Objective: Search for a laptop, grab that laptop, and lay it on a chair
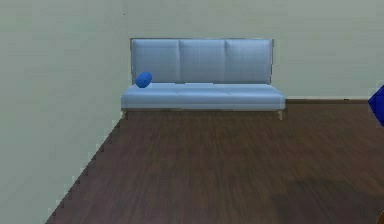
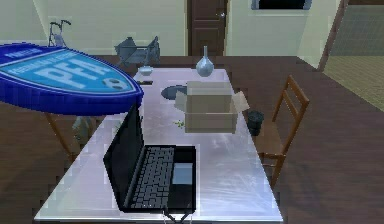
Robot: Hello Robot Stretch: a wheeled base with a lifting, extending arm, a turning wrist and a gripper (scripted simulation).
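Note:
An open black laptop point(image 2: 150, 170) stands on the near end of a pale table point(image 2: 225, 170) in the arm side view, its screen facing right. A wooden chair point(image 2: 283, 120) stands at the table's right side. Dark gripper point(image 2: 179, 216) fingers peek up from the bottom edge, right at the laptop's front rim. I cannot tell whether the gripper holds anything.
On the table stand a cardboard box point(image 2: 210, 106), a blue vase point(image 2: 204, 66) and a small dark cup point(image 2: 171, 93). A big blue oval board point(image 2: 65, 75) hangs over the table's left side. In the forward view, a light blue sofa point(image 1: 203, 78) with a blue cushion point(image 1: 144, 79) backs against the wall across dark wood floor.

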